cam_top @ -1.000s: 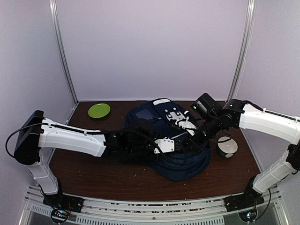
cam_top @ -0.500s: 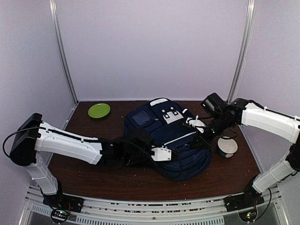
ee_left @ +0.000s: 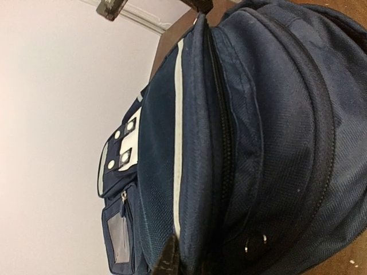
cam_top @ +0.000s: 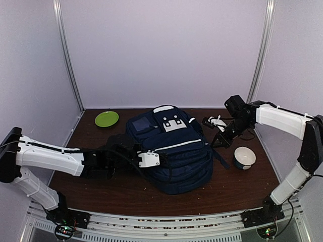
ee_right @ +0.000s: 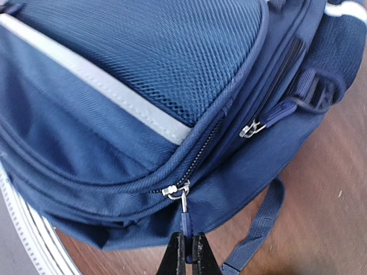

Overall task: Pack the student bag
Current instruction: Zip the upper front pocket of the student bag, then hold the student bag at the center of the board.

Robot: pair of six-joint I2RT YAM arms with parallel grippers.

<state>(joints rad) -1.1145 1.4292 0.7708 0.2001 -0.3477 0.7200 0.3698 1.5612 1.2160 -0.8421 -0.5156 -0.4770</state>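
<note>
Just ahead of the left hand (cam_top: 157, 158), which is nipped narrow on its side fabric, the student bag (cam_top: 176, 151) lies on the worktop (cam_top: 101, 191); farther right, the right hand (ee_right: 186, 252) pinches the bag's zipper pull (ee_right: 184, 222). Bag and left hand have shifted leftward.

1. A navy backpack (cam_top: 174, 151) lies in the middle of the brown surface (cam_top: 126, 194).
2. The left fingers (cam_top: 159, 158) meet its left side, the right fingers (cam_top: 217, 143) its right edge.
3. A green plate (cam_top: 106, 119) sits back left, a bowl (cam_top: 245, 157) to the right.
</note>
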